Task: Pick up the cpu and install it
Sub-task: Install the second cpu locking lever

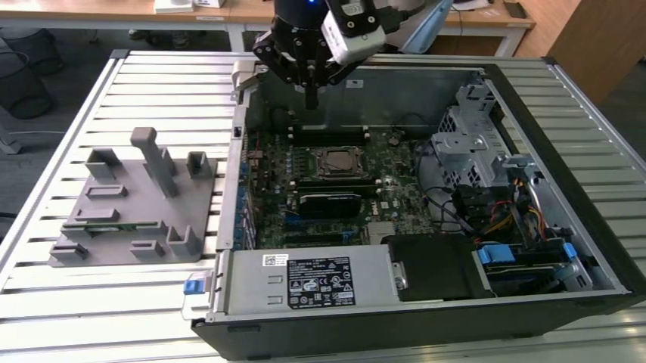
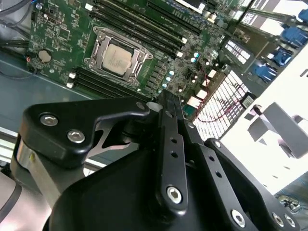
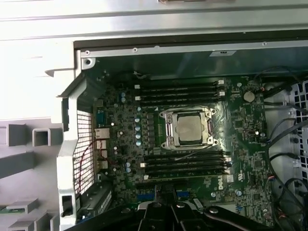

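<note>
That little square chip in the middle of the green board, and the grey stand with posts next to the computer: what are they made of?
The chip looks capped with pale, matte silver metal, seated in a shinier metal frame. The grey stand looks like moulded or printed plastic: uniform dull grey, blocky posts, no shine. The gripper above looks like black-coated metal, though that is less certain.

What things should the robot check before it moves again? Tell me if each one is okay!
1. Cpu sits in the socket: ok.
2. Cpu lies flat and square: ok by the second wrist view.
3. Gripper holds nothing: ok, fingers shut and empty.
4. Gripper is above the motherboard, not touching: ok.
5. Socket latch locked: cannot tell.
6. Grey fixture stands outside the case: ok.
</note>
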Motion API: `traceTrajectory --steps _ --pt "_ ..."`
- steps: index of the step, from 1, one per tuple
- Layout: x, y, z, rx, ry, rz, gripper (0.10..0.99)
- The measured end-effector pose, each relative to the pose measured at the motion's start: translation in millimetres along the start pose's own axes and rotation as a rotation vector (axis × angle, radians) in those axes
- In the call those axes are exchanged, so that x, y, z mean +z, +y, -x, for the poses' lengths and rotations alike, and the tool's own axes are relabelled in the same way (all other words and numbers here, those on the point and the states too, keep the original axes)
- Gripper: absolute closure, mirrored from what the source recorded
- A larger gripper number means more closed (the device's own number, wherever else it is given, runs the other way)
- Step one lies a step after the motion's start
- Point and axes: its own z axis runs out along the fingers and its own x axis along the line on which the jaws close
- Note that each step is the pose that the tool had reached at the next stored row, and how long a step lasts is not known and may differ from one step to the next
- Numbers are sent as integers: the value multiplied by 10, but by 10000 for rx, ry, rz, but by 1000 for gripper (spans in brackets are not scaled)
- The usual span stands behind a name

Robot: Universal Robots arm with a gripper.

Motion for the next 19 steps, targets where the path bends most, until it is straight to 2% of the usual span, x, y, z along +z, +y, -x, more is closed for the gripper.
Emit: traceTrajectory --steps 3,4,8,9,15,19 --pt "21 6 74 0 23 8 980" --pt "29 7 93 1 36 42 980" --pt "52 11 158 10 87 316 980" --pt "65 11 172 10 96 352 980" --pt "174 7 224 11 105 358 980" --pt "215 6 246 13 115 447 980"
